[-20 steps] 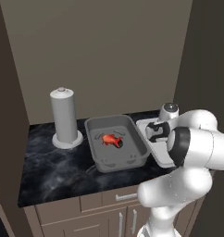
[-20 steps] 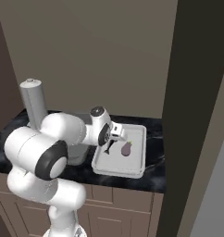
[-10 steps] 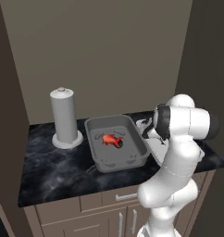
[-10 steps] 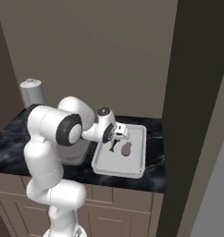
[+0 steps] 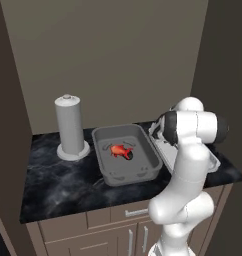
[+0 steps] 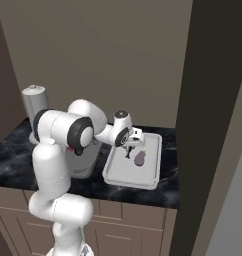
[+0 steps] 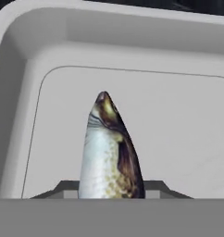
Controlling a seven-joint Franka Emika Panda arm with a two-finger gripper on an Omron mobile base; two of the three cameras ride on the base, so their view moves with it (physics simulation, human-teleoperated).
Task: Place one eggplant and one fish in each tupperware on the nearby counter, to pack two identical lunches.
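Two grey tupperware sit side by side on the dark counter. The left tupperware (image 5: 106, 166) holds a red-orange fish (image 5: 120, 150) with a small dark shape beside it. The right tupperware (image 6: 128, 181) holds a purple eggplant (image 6: 139, 158). My gripper (image 6: 128, 149) hangs just over the right tupperware's floor, left of the eggplant. In the hand view the gripper (image 7: 110, 190) is shut on a silvery, brown-backed fish (image 7: 109, 148) that points nose-first at the pale floor, near a rounded corner of the tupperware (image 7: 21, 55).
A tall grey cylinder (image 5: 69, 125) on a round base stands left of the containers. Dark side walls (image 6: 213, 125) close the counter in on both sides. The counter's front edge (image 5: 93, 210) runs above cabinet drawers.
The arm has folded up into a taller, more upright stance. The hand has stayed over the right tupperware and edged slightly toward the eggplant, fish still in it.
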